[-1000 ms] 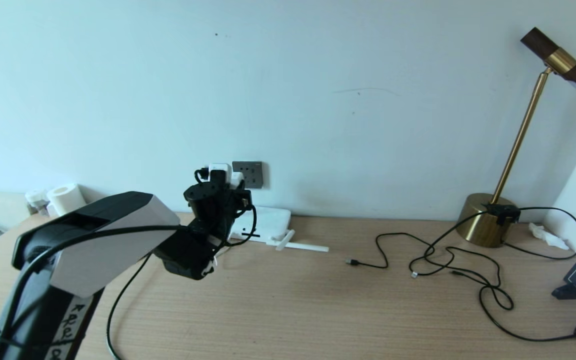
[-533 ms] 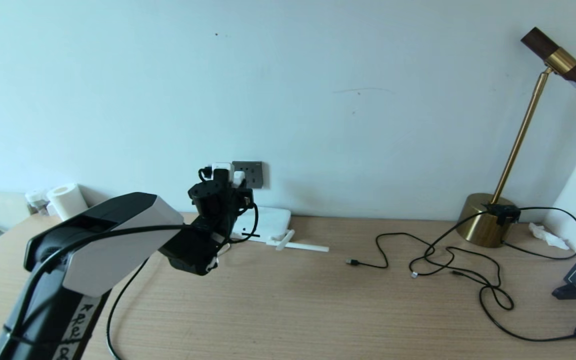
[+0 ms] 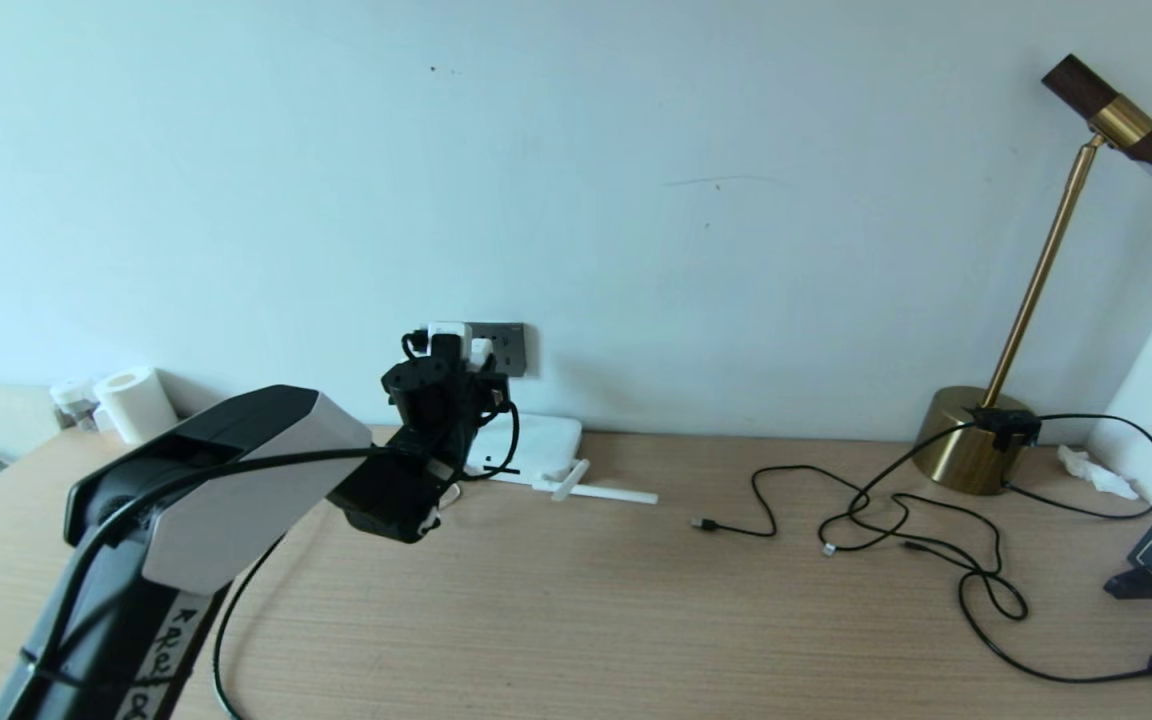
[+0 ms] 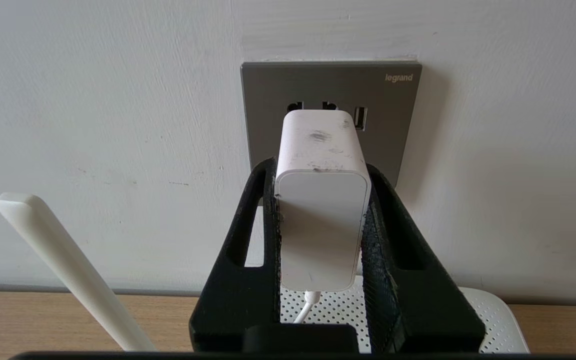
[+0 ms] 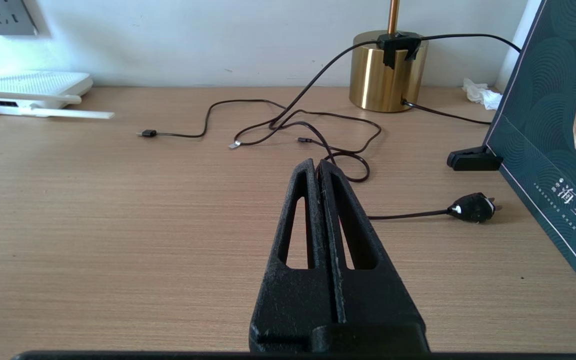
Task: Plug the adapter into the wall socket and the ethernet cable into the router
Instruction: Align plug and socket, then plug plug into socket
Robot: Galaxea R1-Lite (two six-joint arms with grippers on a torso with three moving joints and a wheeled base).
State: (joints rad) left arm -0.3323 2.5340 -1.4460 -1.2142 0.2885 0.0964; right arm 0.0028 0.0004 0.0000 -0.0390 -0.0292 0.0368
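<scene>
My left gripper (image 4: 321, 170) is shut on the white adapter (image 4: 320, 200), gripping its two sides. The adapter's front end is right at the dark grey wall socket (image 4: 393, 100); its pins are hidden, so contact cannot be judged. Its thin white cord (image 4: 305, 307) hangs down over the router (image 4: 488, 320). In the head view the left gripper (image 3: 456, 352) is raised at the socket (image 3: 511, 345), above the router (image 3: 546, 445). A thick black cable (image 3: 221, 630), probably the ethernet cable, lies at the near left, its plug hidden. My right gripper (image 5: 316, 162) hangs shut and empty over the table.
A router antenna (image 3: 601, 492) lies flat on the table; another antenna (image 4: 68, 270) slants up beside my left gripper. Thin black cables (image 3: 886, 510) sprawl at the right by a brass lamp base (image 3: 971, 440). A dark bag (image 5: 553, 150) and a black plug (image 5: 470, 207) are at the far right.
My left arm has moved forward toward the wall, bringing the adapter closer to the socket. Nothing else has moved.
</scene>
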